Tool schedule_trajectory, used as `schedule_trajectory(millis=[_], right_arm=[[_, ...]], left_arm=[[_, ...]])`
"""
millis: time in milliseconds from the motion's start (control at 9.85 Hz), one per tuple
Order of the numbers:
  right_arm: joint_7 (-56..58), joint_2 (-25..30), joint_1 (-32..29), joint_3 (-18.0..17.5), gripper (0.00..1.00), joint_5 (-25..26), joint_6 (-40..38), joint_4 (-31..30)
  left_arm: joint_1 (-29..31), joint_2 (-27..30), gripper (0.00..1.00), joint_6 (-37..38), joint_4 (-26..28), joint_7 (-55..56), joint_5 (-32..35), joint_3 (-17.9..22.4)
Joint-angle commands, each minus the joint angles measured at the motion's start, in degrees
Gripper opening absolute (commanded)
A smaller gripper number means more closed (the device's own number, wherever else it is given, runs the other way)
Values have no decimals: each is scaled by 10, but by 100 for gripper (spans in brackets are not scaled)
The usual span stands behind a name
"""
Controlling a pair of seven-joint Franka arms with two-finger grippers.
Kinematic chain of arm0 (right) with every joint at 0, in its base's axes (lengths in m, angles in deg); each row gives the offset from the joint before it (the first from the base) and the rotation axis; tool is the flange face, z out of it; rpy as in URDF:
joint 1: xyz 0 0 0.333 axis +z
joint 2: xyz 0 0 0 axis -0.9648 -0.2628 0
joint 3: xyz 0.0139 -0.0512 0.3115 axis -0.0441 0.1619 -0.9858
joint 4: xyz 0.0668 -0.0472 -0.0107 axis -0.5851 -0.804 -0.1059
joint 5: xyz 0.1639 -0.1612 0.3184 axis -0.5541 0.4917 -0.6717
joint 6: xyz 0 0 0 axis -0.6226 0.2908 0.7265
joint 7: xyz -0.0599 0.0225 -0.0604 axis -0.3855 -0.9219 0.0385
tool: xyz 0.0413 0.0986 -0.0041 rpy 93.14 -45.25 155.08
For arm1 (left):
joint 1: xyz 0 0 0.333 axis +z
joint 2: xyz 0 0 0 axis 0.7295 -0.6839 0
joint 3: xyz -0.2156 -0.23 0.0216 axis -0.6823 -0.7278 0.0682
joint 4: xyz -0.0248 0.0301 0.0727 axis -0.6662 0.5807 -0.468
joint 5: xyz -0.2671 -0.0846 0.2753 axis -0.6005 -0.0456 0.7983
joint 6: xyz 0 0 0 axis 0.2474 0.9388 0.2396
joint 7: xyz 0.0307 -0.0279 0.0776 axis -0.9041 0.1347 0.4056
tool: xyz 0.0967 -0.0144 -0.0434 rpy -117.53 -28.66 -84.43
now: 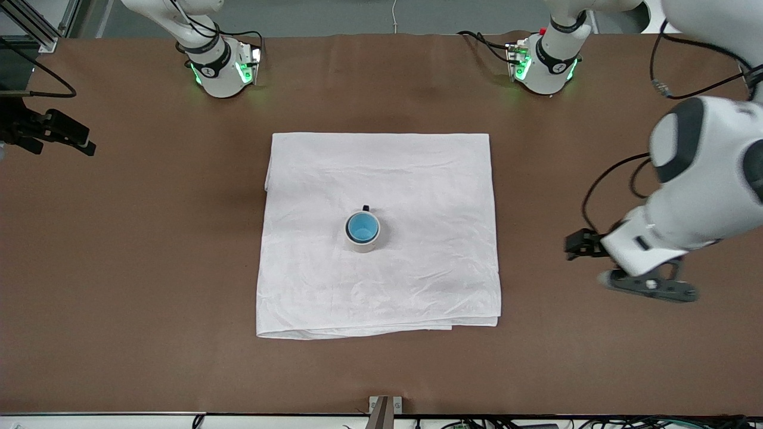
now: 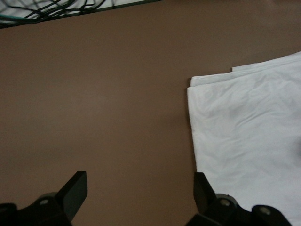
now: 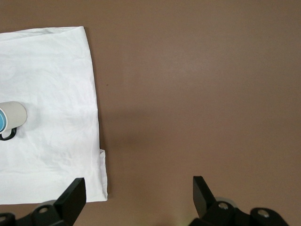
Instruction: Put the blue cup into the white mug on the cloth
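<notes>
The white mug [image 1: 365, 245] stands upright near the middle of the cloth [image 1: 417, 179], its black handle toward the robots. The blue cup [image 1: 362, 226] sits inside the mug. In the right wrist view the mug [image 3: 13, 114] shows at the edge with a sliver of the blue cup [image 3: 1, 121] in it. My left gripper [image 1: 650, 287] is open and empty over bare table at the left arm's end, beside the cloth's corner [image 2: 244, 132]. My right gripper [image 3: 138, 186] is open and empty over bare table beside the cloth [image 3: 47, 94].
The brown table [image 1: 149, 268] surrounds the cloth on all sides. Cables [image 2: 47, 9] lie along the table's edge. A black device [image 1: 50, 130] hangs over the right arm's end of the table. A small bracket [image 1: 384, 408] sits at the front edge.
</notes>
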Motion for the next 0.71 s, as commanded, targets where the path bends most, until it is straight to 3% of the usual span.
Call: schedule_trajectory(millis=[0,203,609], right_arm=[[3,-4,-5,-4,100,-8,-4,9],[3,-4,-5,-5,100,-8,-3,9],[3,-4,-5,-5,100,-7,-2,9]], left_arm=[[34,66,100,43,22,21,3,18],[30,110,100,66,59,46,0,43],[29,215,100,-53,224,34,-26,59]])
